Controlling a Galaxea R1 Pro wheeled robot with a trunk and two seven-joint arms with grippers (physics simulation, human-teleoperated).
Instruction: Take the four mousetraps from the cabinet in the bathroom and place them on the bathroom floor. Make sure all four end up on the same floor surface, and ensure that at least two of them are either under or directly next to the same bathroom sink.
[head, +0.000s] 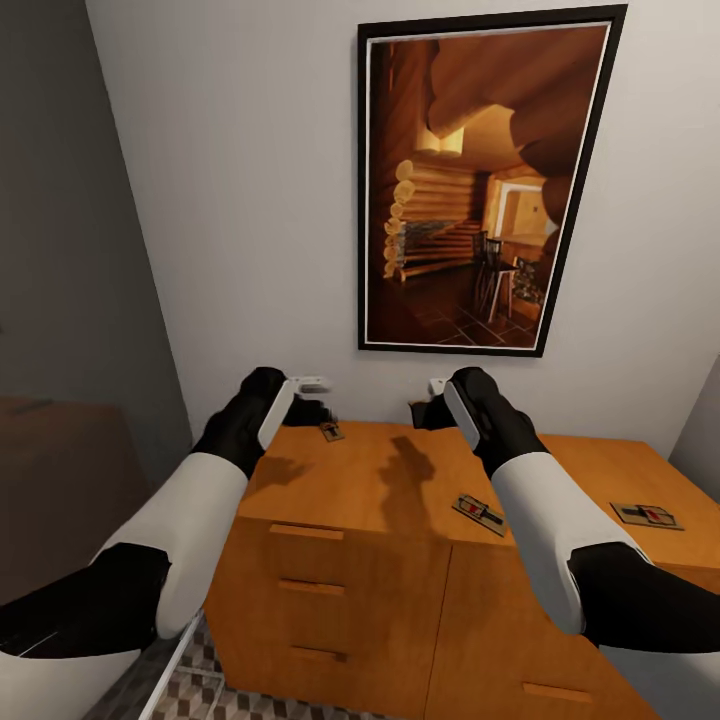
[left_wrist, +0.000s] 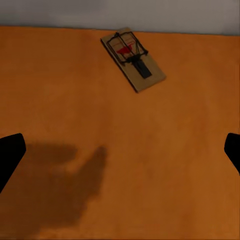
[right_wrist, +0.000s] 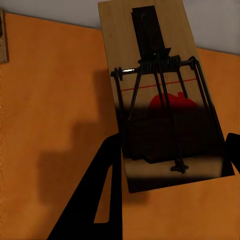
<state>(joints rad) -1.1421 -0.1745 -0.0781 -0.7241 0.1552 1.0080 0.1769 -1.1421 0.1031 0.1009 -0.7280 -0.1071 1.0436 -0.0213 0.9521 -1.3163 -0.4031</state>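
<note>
While both arms reached forward over the cabinet (head: 400, 480), the left gripper (head: 310, 398) hung near the top's back edge with its fingers spread wide and empty, and the right gripper (head: 432, 402) was closed on a mousetrap (right_wrist: 160, 95), lifted off the wood. Three more mousetraps lay flat on the smooth orange-brown top: one (head: 332, 431) at the back edge just beside the left gripper, one (head: 479, 514) near the front edge, one (head: 647, 515) toward the right end. A framed picture (head: 480, 180) hung on the pale wall behind, and cube-patterned bathroom floor (head: 200, 690) showed below the drawer fronts.
</note>
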